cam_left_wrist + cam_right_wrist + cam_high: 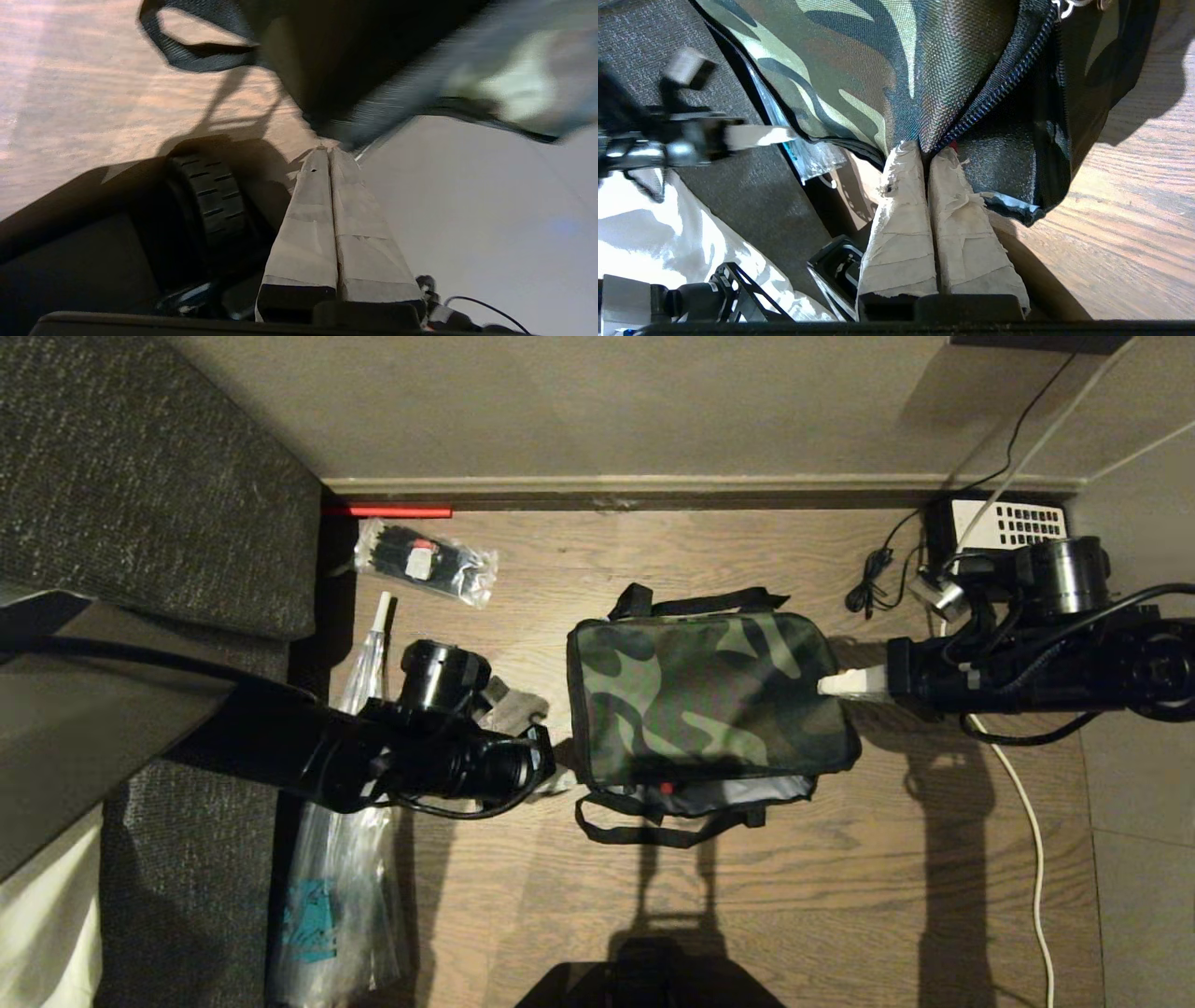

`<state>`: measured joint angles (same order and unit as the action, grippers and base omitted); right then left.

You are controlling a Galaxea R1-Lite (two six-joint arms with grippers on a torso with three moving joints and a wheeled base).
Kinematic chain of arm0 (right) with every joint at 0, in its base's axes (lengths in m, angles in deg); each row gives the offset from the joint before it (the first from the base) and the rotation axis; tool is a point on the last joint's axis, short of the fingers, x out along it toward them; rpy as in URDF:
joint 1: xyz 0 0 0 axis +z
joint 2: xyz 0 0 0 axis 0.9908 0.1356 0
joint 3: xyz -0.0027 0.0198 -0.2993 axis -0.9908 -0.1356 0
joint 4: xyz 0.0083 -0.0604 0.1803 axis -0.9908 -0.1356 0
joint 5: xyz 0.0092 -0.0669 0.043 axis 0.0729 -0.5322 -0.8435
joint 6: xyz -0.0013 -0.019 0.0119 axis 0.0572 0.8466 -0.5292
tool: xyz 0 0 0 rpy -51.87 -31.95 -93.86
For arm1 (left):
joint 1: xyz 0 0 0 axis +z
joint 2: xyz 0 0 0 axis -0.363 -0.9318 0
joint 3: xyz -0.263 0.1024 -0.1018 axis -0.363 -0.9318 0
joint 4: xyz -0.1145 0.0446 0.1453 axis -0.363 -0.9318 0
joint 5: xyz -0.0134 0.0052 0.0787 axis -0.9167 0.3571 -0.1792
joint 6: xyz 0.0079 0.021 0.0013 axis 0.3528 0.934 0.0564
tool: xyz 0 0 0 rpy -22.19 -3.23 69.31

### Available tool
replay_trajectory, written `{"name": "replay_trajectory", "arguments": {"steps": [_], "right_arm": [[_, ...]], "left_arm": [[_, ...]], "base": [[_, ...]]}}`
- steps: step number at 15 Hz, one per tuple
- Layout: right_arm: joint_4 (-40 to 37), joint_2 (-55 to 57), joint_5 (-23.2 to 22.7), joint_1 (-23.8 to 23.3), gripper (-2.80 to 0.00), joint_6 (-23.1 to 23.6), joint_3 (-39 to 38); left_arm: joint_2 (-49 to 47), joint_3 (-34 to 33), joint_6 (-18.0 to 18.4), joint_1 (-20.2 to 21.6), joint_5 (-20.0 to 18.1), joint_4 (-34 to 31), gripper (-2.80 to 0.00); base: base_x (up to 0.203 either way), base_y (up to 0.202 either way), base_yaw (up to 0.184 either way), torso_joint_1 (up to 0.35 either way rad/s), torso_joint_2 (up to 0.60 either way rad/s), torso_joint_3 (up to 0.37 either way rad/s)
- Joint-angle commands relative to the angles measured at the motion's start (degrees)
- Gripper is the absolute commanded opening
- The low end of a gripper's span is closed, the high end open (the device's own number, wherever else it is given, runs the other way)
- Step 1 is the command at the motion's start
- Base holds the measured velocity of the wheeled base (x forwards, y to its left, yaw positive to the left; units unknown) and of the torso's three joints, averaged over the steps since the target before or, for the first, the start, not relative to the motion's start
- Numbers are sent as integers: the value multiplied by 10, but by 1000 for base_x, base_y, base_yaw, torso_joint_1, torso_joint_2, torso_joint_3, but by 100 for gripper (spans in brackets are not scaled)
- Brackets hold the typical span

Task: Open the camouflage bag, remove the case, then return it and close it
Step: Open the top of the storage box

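The right gripper point(927, 156) has its 2 taped fingers point(901, 219) pressed together, pinching the bag's point(700, 700) lid fabric beside the zipper point(1008, 79) at the bag's right end. In the head view its pale tips point(845, 684) touch that end, and the right arm point(1027, 663) stretches off to the right. The left gripper point(329, 150) also has its 2 fingers point(364, 242) clenched flat against each other, with nothing visibly held; its tip sits just beside the bag's left lower corner, where blurred grey lining point(406, 102) shows. The left arm point(373, 756) comes in from the left.

The 1 camouflage bag lies on the wood floor point(840, 896) between the 2 grippers. Its lid is down on top, while along the near edge a strip of silvery lining point(738, 793) and a small red spot point(667, 788) show. 2 black strap handles lie flat, 1 at the far side point(691, 602) and 1 at the near side point(653, 831). The case cannot be seen.

Left of the bag are 2 clear plastic bags, 1 small with dark contents point(425, 560), 1 long point(341, 859). A white box point(1008, 523) stands at the far right, a red strip point(387, 511) by the wall, and a white cable point(1032, 840) runs along the floor.
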<state>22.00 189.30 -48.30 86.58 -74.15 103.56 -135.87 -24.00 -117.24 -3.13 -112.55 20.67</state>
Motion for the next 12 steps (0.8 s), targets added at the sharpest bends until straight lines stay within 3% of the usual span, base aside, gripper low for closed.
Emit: {"name": "replay_trajectory", "arguments": {"steps": [1,7,11,12], "right_arm": [[1,2,-2,0,-280,-10,1],[4,14,-2,0,-280,-30,22],[0,38,-2,2,-280,-31,65],[-1,41,-2,1,-280,-31,68]], "left_arm": [[-33,18,-1,-3,5,1,-280],[-45,48,-6,-5,41,1,-280],[-41,60,-12,-1,44,1,-280],[-42,78,-29,-1,44,1,-280]], "base": [[0,0,0,0,0,0],[0,0,0,0,0,0],[0,0,0,0,0,0],[0,0,0,0,0,0]]}}
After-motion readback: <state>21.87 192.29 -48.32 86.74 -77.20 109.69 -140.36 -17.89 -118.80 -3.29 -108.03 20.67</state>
